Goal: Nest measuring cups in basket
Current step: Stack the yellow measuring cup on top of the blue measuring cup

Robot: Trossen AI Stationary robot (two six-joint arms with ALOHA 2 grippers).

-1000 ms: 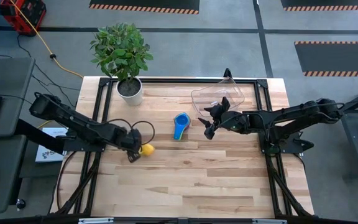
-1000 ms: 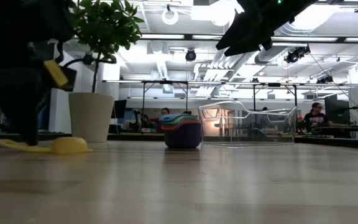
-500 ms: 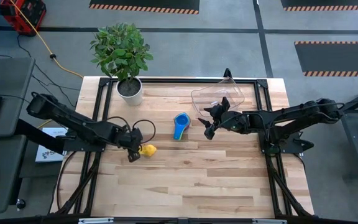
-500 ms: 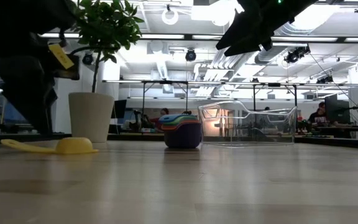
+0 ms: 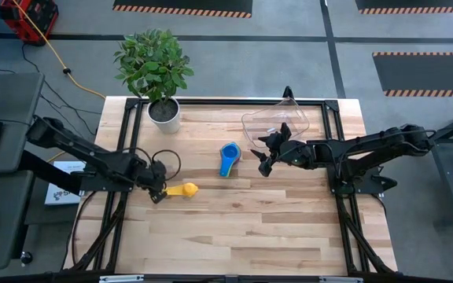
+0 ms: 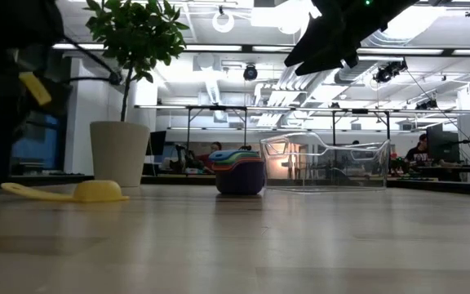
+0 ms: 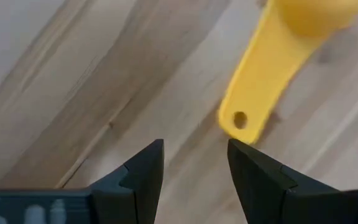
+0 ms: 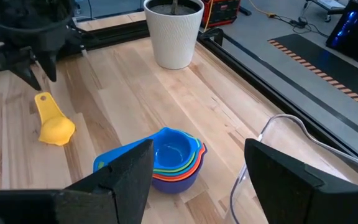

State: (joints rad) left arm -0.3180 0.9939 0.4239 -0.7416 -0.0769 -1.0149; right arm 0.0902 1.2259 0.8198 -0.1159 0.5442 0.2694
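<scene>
A yellow measuring cup (image 5: 183, 189) lies mouth down on the table, its flat handle (image 7: 240, 119) pointing toward the left edge. My left gripper (image 5: 156, 192) hovers just left of that handle end. It is open and points steeply down, and in the wrist view (image 7: 194, 168) there is only bare wood between its fingers. A stack of nested measuring cups (image 5: 228, 157), blue on top, stands mid-table beside the clear basket (image 5: 278, 122). My right gripper (image 5: 262, 157) hangs open in the air between stack and basket, holding nothing (image 8: 197, 180).
A white plant pot (image 5: 164, 114) with a leafy plant stands at the far left corner. The near half of the table shows bare wood. The basket (image 6: 325, 163) rests on its base at the far right, right of the cup stack (image 6: 239, 171).
My left gripper has drawn back from the yellow cup toward the table's left edge, rising slightly and rolling a little. The cup has shifted slightly to the right, and its handle now shows uncovered.
</scene>
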